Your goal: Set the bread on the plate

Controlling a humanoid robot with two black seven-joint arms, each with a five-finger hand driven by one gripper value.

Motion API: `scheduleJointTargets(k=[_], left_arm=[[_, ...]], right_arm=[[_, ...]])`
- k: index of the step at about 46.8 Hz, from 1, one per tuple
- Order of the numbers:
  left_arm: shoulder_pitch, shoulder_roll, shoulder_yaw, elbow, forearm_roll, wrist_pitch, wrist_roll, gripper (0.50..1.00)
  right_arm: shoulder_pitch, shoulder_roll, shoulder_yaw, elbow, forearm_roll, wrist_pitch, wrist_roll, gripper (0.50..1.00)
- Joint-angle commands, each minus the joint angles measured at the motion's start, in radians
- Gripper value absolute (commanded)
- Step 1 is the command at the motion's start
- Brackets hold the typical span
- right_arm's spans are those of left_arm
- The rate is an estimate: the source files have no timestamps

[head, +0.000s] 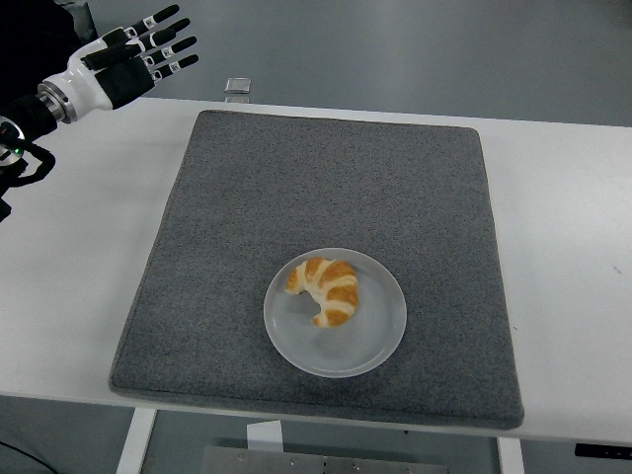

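white table [573, 247], carrying a grey felt mat [326, 197] across its middle. on the mat's near half, a pale round plate [370, 346]. resting on the plate, left of centre, a croissant [327, 285], curved and golden. far left corner: left hand [123, 69], fingers [158, 18] spread, holding nothing. beyond the far edge, a small clear object [236, 87], perhaps a clip.

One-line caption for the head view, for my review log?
Croissant on the plate on the grey mat; left hand open at the table's far-left corner.
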Motion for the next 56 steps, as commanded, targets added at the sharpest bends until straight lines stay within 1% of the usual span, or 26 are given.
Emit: scheduleJointTargets(k=[1,7,14,21,26,31,34,42,56], left_arm=[[0.0,-0.027,0.0,-0.002,-0.047,0.0,0.001,1.0],[0.0,-0.057,0.0,-0.002,-0.1,0.002,0.013,1.0],[-0.001,-0.096,0.0,-0.003,-0.114,0.072,0.033,1.0],[-0.001,-0.108,0.0,-0.005,-0.114,0.14,0.035,1.0],[-0.003,-0.107,-0.001,-0.005,-0.114,0.168,0.039,1.0],[-0.003,-0.099,-0.003,-0.003,-0.114,0.168,0.064,1.0],[-0.001,-0.096,-0.011,-0.003,-0.114,0.165,0.07,1.0],[0.007,-0.073,-0.02,-0.002,-0.114,0.16,0.073,1.0],[0.033,-0.071,-0.04,-0.006,-0.114,0.16,0.079,1.0]], right_arm=[[0.0,0.0,0.0,0.0,0.0,0.0,0.0,0.952],[0.0,0.0,0.0,0.0,0.0,0.0,0.0,0.952],[0.0,0.0,-0.001,0.0,0.001,0.0,0.0,0.952],[0.0,0.0,0.0,0.003,0.006,-0.006,0.0,0.952],[0.0,0.0,-0.001,0.009,0.005,-0.002,0.0,0.952],[0.0,0.0,-0.001,0.005,0.003,0.0,0.0,0.952],[0.002,0.0,-0.001,0.006,0.005,0.0,0.0,0.952],[0.0,0.0,-0.001,0.011,0.005,0.003,0.0,0.952],[-0.001,0.0,-0.001,0.012,0.005,0.002,0.0,0.952]])
